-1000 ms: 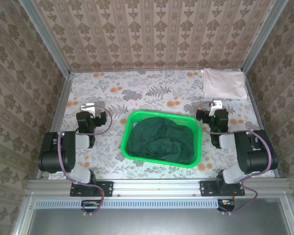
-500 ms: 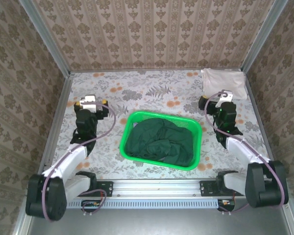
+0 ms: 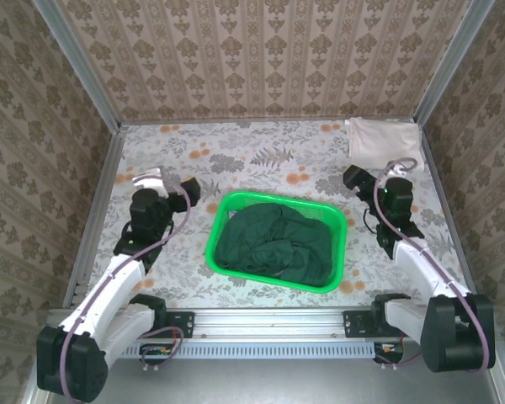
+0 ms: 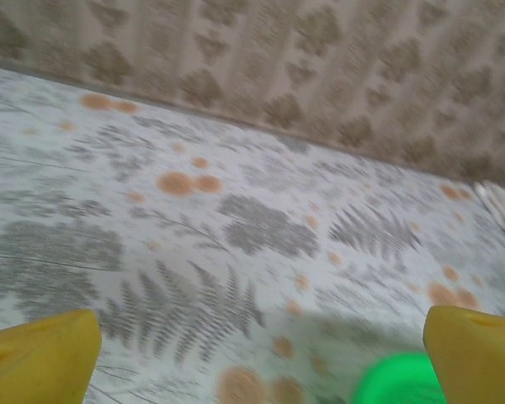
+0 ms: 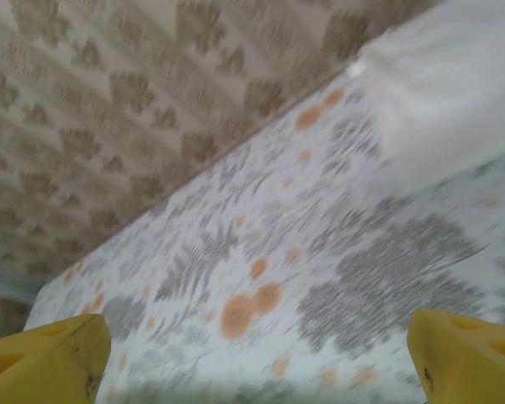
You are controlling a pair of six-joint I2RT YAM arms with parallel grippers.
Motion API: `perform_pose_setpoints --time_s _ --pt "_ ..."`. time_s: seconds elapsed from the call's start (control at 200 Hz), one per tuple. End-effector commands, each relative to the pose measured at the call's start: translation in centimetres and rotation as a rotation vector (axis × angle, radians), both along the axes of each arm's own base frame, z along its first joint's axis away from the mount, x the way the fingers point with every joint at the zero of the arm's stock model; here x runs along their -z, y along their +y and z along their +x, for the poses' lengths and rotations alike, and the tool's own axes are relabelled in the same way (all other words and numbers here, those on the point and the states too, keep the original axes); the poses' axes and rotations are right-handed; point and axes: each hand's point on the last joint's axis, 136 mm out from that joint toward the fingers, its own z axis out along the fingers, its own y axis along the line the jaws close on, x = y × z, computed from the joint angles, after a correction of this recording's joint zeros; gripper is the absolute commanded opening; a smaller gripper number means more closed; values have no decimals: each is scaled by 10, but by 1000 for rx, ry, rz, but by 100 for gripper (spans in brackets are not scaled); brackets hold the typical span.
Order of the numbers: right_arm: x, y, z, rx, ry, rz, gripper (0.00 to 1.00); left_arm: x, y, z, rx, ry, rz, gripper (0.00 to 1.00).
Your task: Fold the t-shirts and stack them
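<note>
Stretching out from the near rail, the left arm [image 3: 122,278] reaches long and high, wrist at ten o'clock of the green basket [image 3: 338,248]. Left jaws are spread wide, with nothing between them but flowered surface [image 3: 261,160]. The right arm [image 3: 422,263] mirrors it, wrist at two o'clock of the basket, right jaws wide apart too and empty. The dark green t-shirt [image 3: 273,244] sits bunched in the basket. The cream-white t-shirt [image 3: 383,143] lies folded at the surface's two o'clock corner, just beyond the right jaws.

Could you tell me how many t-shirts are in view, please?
2: a dark green t-shirt crumpled in the basket, a cream-white t-shirt folded at the far right corner. Others may hide beneath.
</note>
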Motion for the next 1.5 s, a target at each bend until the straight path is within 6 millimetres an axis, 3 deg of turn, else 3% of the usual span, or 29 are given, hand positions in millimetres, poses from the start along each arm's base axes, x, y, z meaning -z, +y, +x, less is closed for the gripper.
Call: perform_pose_setpoints --time_s 0.0,0.18,0.285,0.31,0.445,0.53,0.58,0.675,0.745,0.81,0.885,0.97,1.055,1.16,1.205,1.255,1.295,1.355,1.375,1.49 --pt "18 44 -17 -139 226 -169 91 19 -28 -23 76 196 91 99" --pt "30 110 -60 -408 406 -285 86 67 -52 -52 163 469 286 100" --pt "49 148 -94 -591 447 -341 92 98 -48 -57 136 578 434 99" --pt "55 153 -101 -618 466 -360 98 103 -46 -56 126 598 447 99" --pt "93 162 -116 -652 578 -488 99 119 -53 -55 172 677 397 94" --pt "112 158 -120 -649 670 -529 88 125 -49 -52 158 690 361 91" --pt "118 161 -123 -671 700 -526 79 128 -47 -51 154 701 333 83" --pt "111 173 -125 -707 674 -469 59 128 -46 -49 155 709 303 72" --pt "105 178 -125 -720 647 -437 32 127 -48 -48 158 698 287 65" --pt "81 178 -123 -705 576 -408 9 125 -49 -46 158 690 274 59" --pt "49 184 -116 -692 457 -347 6 125 -49 -43 154 685 274 52" --pt "11 182 -113 -667 334 -302 0 126 -45 -40 132 685 275 35" --pt "-30 179 -111 -642 213 -235 0 127 -42 -37 111 686 269 26" --pt "-80 177 -112 -645 57 -128 0 127 -37 -34 82 687 259 23" --pt "-95 173 -111 -631 26 -97 0 127 -35 -34 72 685 253 24" --pt "-102 171 -113 -634 32 -93 0 125 -36 -33 69 679 246 31" --pt "-95 173 -115 -651 72 -105 5 124 -37 -33 75 675 243 28" --pt "-60 178 -121 -687 199 -141 39 124 -37 -34 80 678 244 24" --pt "-46 181 -125 -710 249 -159 46 124 -37 -34 82 677 244 24" --pt "26 175 -133 -723 494 -331 62 125 -36 -35 77 676 236 24"
